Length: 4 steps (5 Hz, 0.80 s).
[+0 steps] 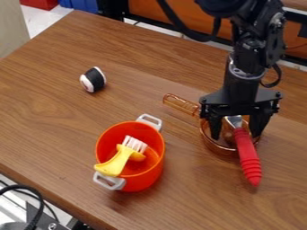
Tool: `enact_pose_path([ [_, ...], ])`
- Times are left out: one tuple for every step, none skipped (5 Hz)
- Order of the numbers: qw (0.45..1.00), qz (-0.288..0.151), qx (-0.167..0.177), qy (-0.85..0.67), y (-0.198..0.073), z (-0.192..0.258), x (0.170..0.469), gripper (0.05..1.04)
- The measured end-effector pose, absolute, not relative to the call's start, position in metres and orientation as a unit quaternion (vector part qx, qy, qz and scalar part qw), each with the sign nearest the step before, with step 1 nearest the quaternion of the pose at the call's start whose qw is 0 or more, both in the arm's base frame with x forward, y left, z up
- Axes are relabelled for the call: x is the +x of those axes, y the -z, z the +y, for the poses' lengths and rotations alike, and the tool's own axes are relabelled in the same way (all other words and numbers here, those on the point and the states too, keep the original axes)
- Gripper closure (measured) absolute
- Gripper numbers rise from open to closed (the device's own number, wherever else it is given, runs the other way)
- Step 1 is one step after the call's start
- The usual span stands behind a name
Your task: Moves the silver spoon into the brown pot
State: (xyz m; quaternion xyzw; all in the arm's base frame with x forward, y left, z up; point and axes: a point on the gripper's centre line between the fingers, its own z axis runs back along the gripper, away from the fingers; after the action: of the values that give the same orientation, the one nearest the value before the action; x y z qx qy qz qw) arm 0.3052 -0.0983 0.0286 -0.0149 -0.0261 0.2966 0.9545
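Lying in the brown pot (217,148), red handle across its rim, the silver spoon (247,155) appears delivered, with the fingers (213,127) parted around it and only withdrawal seemingly left.

bright, diffuse light lays soft, faint shadows on the wooden table (54,121).
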Motion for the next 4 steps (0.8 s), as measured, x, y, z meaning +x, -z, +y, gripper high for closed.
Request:
enact_pose_path([
  [0.950,-0.022,-0.026,-0.310,-0.041,-0.091,0.306,0.086],
  [0.945,-0.023,-0.042,-0.324,-0.059,-0.084,0.308,0.086],
  [0.940,-0.025,-0.056,-0.337,-0.072,-0.074,0.308,0.086],
  [0.937,-0.061,-0.036,-0.342,-0.079,-0.052,0.305,0.086],
])
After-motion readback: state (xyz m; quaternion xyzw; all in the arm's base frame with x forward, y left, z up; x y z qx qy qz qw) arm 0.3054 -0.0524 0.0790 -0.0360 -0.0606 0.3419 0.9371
